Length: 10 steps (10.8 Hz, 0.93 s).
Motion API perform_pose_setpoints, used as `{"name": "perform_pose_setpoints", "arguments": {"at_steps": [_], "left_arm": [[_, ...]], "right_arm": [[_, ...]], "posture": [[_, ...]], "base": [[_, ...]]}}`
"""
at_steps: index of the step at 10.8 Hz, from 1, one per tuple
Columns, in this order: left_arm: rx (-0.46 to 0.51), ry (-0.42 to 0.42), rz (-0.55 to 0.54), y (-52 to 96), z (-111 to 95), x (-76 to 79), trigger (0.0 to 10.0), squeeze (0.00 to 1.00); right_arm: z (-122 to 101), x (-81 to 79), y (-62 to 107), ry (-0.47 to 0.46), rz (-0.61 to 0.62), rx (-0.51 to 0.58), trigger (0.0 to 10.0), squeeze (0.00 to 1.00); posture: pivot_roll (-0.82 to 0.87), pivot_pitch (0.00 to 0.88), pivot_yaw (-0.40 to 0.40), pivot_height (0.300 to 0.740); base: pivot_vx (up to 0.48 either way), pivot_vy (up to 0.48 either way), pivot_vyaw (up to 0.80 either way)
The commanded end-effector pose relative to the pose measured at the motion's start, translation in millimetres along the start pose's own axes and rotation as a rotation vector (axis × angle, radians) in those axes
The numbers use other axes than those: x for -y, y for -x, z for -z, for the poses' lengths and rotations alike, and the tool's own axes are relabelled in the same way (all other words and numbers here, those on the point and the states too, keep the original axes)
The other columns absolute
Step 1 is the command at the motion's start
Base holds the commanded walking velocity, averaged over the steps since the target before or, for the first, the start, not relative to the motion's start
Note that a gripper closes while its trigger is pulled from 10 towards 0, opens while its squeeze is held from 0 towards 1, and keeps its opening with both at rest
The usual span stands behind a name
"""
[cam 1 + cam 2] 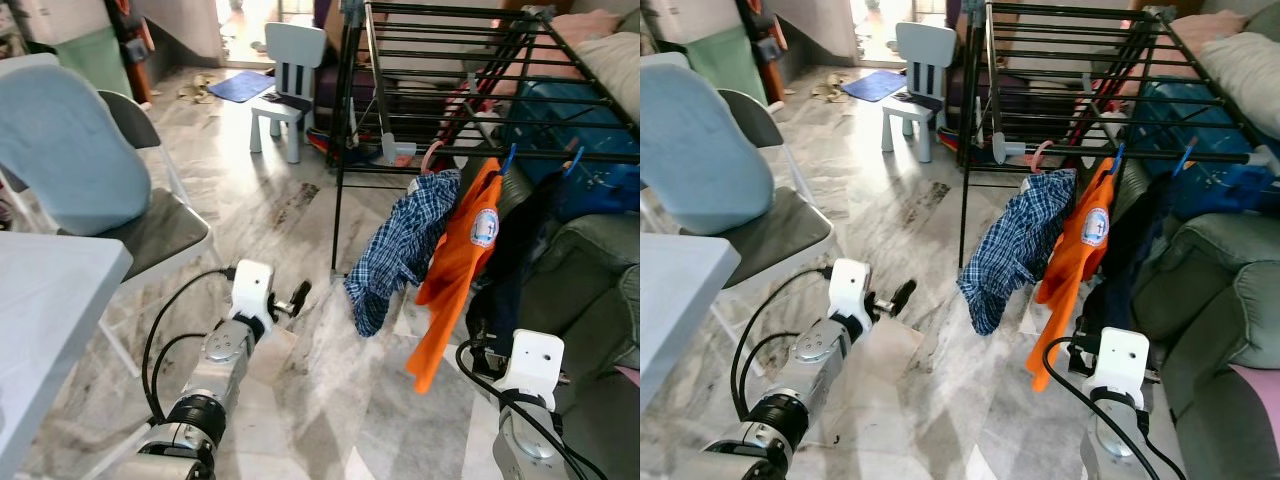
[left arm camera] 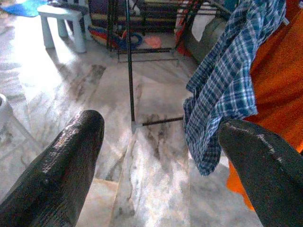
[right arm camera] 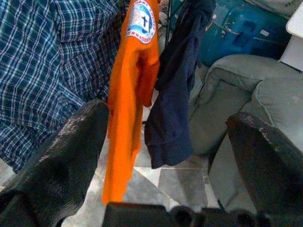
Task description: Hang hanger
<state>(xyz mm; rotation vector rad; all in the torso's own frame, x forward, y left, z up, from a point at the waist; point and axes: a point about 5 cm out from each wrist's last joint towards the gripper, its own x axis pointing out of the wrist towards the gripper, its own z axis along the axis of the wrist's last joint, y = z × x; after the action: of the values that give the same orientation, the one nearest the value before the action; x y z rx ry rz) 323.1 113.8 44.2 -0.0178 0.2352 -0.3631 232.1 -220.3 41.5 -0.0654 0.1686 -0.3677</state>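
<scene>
Hanger (image 1: 432,155): pink, its hook on the lower front rail of the black drying rack (image 1: 480,70), carrying the blue plaid shirt (image 1: 400,250).

Drying rack: stands on the marble floor (image 1: 300,200) against the grey sofa (image 1: 590,270).

Garments on the same rail, touching in sequence: plaid shirt, orange shirt (image 1: 455,270), then a dark navy garment (image 3: 177,90) nearest the sofa.

Folding chair (image 1: 150,225) with a pale blue cushion (image 1: 60,150): well apart, on the robot's left. White child's chair (image 1: 285,85): beyond the rack.

Left gripper (image 2: 161,142): low over the floor, fingers spread wide, holding nothing, pointed at the plaid shirt hem.

Right gripper (image 3: 175,156): in front of the dark navy garment, fingers likewise wide apart and empty.
</scene>
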Motion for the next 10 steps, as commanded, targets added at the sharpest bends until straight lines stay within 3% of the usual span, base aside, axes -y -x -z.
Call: {"name": "perform_pose_setpoints", "arguments": {"at_steps": [1,4,10], "left_arm": [[0.001,-0.019,0.037,-3.9,-4.4,4.8,10.0,0.00],[-0.012,-0.039,0.081,-3.9,-2.4,8.8,10.0,0.00],[-0.012,-0.057,0.097,-3.5,-2.0,9.6,10.0,0.00]], "right_arm": [[1.0,2.3,-1.1,-0.007,0.012,-0.003,10.0,0.00],[4.5,1.0,-0.1,-0.033,0.002,-0.017,10.0,0.00],[5.7,-1.2,-1.1,-0.044,-0.015,-0.027,10.0,0.00]], "posture": [[-0.01,0.000,-0.026,0.740],[0.00,0.000,-0.026,0.740],[0.00,0.000,-0.024,0.740]], "base": [[0.000,0.000,0.00],[0.206,0.000,0.00],[0.451,0.000,0.00]]}}
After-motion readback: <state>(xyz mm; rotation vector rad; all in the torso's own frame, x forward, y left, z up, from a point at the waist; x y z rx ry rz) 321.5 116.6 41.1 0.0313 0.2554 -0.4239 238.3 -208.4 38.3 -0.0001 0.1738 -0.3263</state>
